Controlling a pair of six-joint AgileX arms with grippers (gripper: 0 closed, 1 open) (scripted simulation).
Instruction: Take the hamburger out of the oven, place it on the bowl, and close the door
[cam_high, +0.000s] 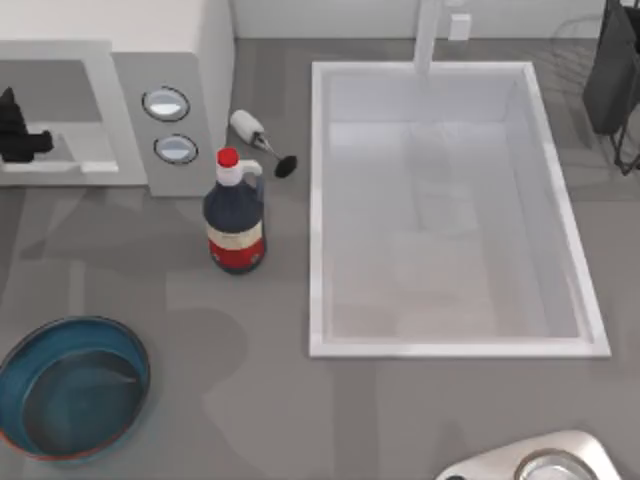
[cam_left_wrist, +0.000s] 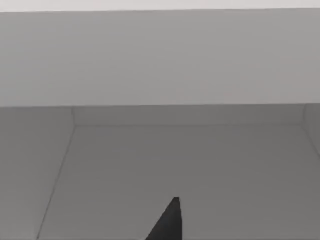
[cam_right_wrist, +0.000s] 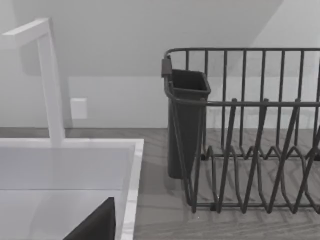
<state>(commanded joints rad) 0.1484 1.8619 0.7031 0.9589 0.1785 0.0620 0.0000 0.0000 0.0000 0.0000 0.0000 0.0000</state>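
The white oven (cam_high: 190, 60) stands at the back left, its two round knobs (cam_high: 166, 103) on the grey side panel. Its grey cavity (cam_high: 50, 90) lies open to view, and the door is out of view. My left gripper (cam_high: 22, 135) shows as a black shape at the cavity's mouth by the top view's left edge. In the left wrist view a dark tip of the left gripper (cam_left_wrist: 169, 222) points into the bare grey cavity (cam_left_wrist: 190, 160). The hamburger is out of view. The blue-teal bowl (cam_high: 20, 350) sits at the front left, holding nothing. A dark part of my right gripper (cam_right_wrist: 97, 225) hangs over the sink's corner.
A dark bottle (cam_high: 235, 215) with a red cap stands in front of the knobs, a small white-and-black utensil (cam_high: 258, 140) behind it. The large white sink (cam_high: 560, 200) takes the middle right. A dark dish rack (cam_right_wrist: 250, 140) is at the back right, a silver dish (cam_high: 585, 450) at the front right.
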